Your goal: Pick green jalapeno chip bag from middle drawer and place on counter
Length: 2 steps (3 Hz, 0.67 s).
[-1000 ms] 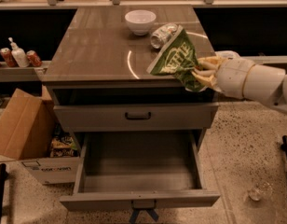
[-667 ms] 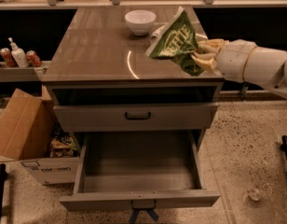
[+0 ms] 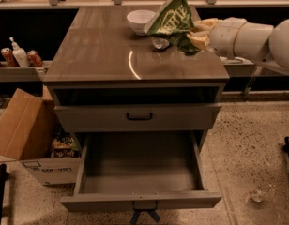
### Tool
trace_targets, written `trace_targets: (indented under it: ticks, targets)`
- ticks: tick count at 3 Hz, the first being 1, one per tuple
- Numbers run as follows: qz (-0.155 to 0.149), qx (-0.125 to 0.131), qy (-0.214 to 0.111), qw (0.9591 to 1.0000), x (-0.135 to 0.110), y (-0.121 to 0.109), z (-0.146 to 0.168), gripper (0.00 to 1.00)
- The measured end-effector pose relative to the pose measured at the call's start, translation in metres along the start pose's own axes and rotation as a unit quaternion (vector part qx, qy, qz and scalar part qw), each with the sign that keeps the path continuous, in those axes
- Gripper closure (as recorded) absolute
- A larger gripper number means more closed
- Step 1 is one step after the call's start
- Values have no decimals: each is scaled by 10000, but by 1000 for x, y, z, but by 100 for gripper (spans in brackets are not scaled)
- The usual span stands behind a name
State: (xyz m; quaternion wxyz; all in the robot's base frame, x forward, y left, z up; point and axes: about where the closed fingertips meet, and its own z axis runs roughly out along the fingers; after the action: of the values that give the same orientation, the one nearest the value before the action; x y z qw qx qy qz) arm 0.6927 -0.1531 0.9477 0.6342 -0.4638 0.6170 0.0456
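Now I am holding the glossy green foil chip bag (image 3: 171, 17) above the brown-grey counter (image 3: 102, 50).
My gripper (image 3: 197, 35) is pinching its lower corner; I am judging it light, crinkly, slippery.

A single camera stands in front of the cabinet, raised above it and tilted steeply down, facing toward the pale ledge (image 3: 36, 3) at 12 o'clock. It sits at middle range: the whole counter (image 3: 102, 55) fills the upper centre, the pulled-out middle drawer (image 3: 140, 165) opens toward the lens at 6 o'clock, and a cardboard box (image 3: 22, 125) lies at 9 o'clock. The gripper (image 3: 197, 33) reaches in from 2 o'clock above the counter's far right corner, clamped on the green jalapeno chip bag (image 3: 170, 18).
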Motion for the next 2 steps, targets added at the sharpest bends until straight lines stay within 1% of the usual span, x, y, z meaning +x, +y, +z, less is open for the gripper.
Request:
trace_targets:
  ticks: [1, 2]
  targets:
    - [180, -39, 128, 9997, 8, -12, 25, 58]
    - [304, -80, 231, 9992, 16, -15, 39, 35]
